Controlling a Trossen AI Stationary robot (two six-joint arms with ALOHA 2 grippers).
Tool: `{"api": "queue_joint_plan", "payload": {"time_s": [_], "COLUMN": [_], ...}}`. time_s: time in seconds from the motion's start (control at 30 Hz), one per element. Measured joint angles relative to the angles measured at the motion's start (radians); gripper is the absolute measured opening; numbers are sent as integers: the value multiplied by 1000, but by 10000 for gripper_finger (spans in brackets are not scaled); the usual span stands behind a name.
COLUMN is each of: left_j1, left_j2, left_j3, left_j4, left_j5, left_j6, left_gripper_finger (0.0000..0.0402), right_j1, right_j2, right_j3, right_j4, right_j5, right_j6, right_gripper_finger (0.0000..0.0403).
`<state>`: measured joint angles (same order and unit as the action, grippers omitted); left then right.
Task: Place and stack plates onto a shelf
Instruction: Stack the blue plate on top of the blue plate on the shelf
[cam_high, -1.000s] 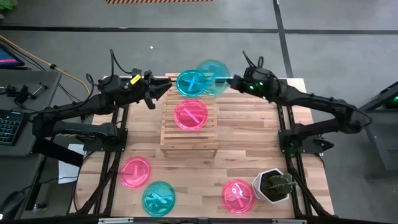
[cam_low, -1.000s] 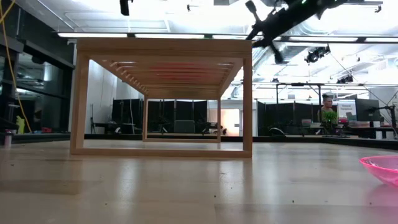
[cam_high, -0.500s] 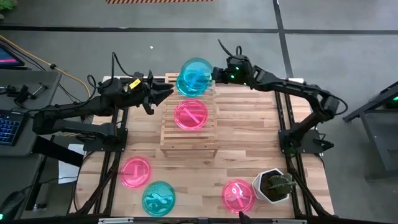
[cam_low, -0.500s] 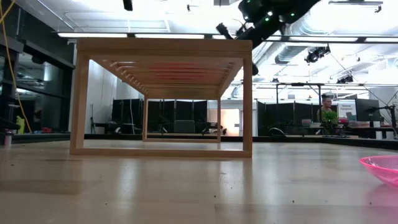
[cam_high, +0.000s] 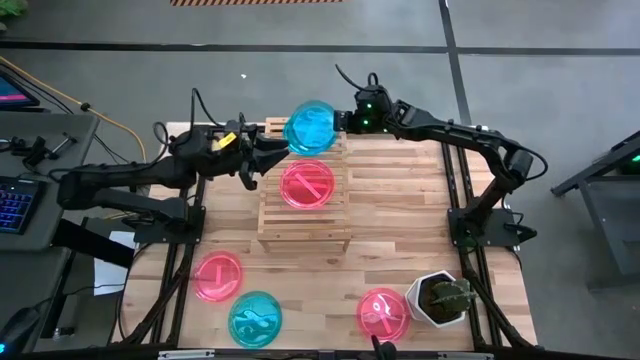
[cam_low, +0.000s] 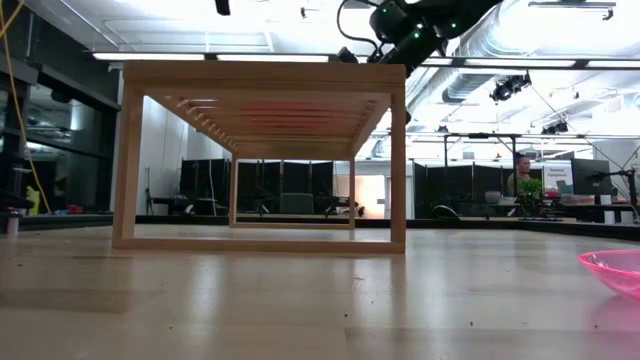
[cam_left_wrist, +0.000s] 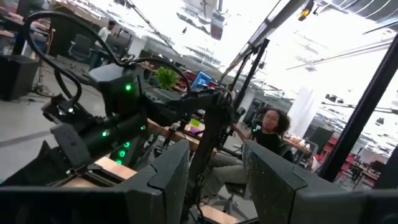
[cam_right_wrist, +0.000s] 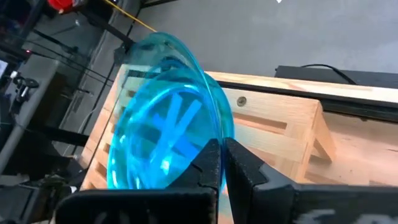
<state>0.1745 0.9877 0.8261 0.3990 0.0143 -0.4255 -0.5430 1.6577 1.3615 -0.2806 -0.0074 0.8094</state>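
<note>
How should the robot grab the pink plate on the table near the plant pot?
By its raised rim. The pink plate lies flat on the table, so there is nothing to hold from the side; a tool would likely come straight down and pinch the rim between its fingers. The edge away from the plant pot looks best, since the pot sits close beside it.

The teal plate (cam_right_wrist: 165, 134) looks like glossy translucent plastic, as do the pink plate (cam_high: 307, 185) on the shelf and the others lower down. The shelf (cam_high: 304, 215) and the worktop (cam_high: 400, 210) are pale, matt wood with visible grain. The arms' casings look matt black.
</note>
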Motion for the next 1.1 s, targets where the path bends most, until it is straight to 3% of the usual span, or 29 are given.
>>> {"api": "queue_joint_plan", "payload": {"time_s": [0.2,0.47,0.6,0.87,1.1], "left_j1": [0,0,1,1,1], "left_j2": [54,56,48,44,44], "left_j3": [0,0,0,0,0], "left_j4": [56,71,69,71,68], "left_j5": [1,7,7,8,8], "left_j6": [0,-11,-10,-10,-10], "left_gripper_finger": [140,140,140,140,140], "right_j1": [0,7,7,7,13], "right_j2": [0,0,0,-4,-13], "right_j3": [0,-1,-1,-2,-2], "right_j4": [49,89,68,-54,12], "right_j5": [-13,-67,-111,-98,-151], "right_j6": [-4,-29,-41,-73,-95], "right_gripper_finger": [29,137,170,177,177]}}
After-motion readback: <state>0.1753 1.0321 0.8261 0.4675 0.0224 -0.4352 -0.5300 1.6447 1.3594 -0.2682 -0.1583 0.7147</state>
